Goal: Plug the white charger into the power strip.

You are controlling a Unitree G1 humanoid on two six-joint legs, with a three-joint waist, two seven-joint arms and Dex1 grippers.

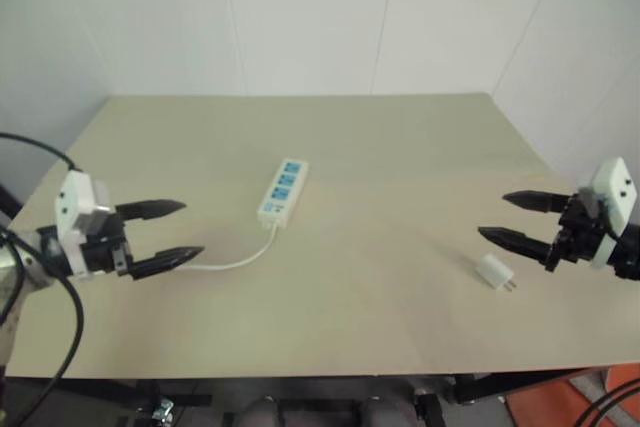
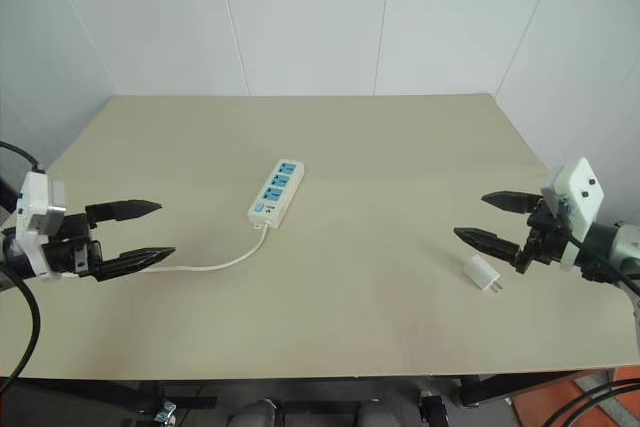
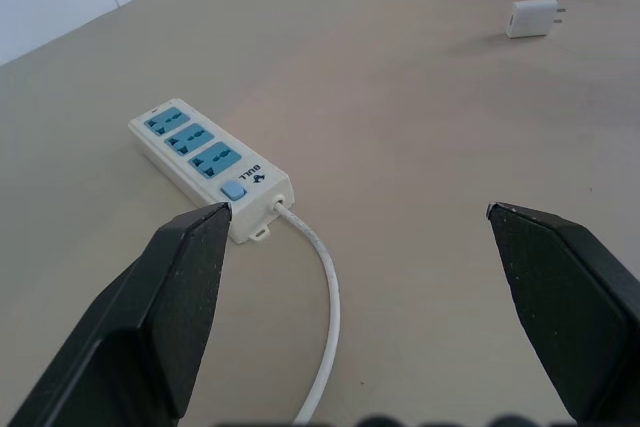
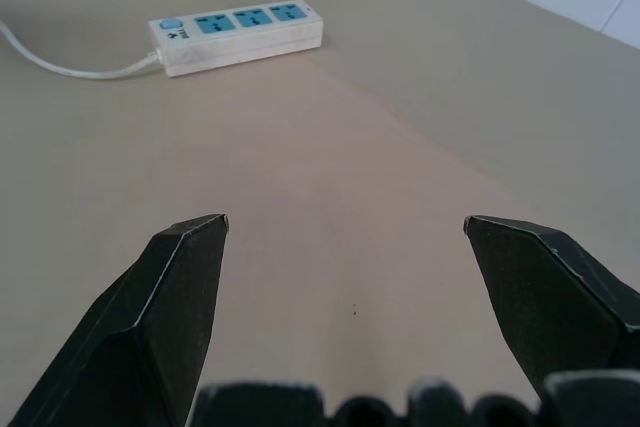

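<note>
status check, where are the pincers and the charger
Left pincer and right pincer open, empty. White charger on table, near right pincer. Power strip mid-table, sockets free. Path clear.

"BULL" printed on power strip (image 3: 212, 161) beside switch.

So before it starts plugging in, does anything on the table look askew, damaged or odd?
Nothing stands out. The power strip lies flat mid-table, its cord trailing toward the left gripper. The white charger lies on its side near the right gripper. Both grippers are open and empty.
</note>
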